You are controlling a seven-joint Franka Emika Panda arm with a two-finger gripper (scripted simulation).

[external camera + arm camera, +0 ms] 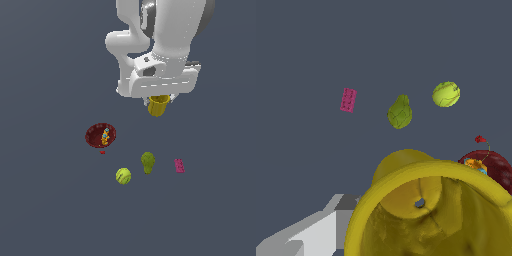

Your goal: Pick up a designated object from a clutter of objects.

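Observation:
The mustard-yellow cup (159,105) hangs right under the white hand, and my gripper (160,100) is shut on its rim. In the wrist view the cup (426,210) fills the near part of the picture, open mouth toward the camera, with one grey finger (311,235) beside its wall. The other finger is hidden. The cup looks raised off the floor, well apart from the rest of the clutter.
On the dark floor lie a dark red bowl (100,135) holding a tiny orange-blue toy (105,136), a yellow-green ball (123,175), a green pear shape (147,162) and a pink block (179,165). A small red bit (102,152) lies by the bowl.

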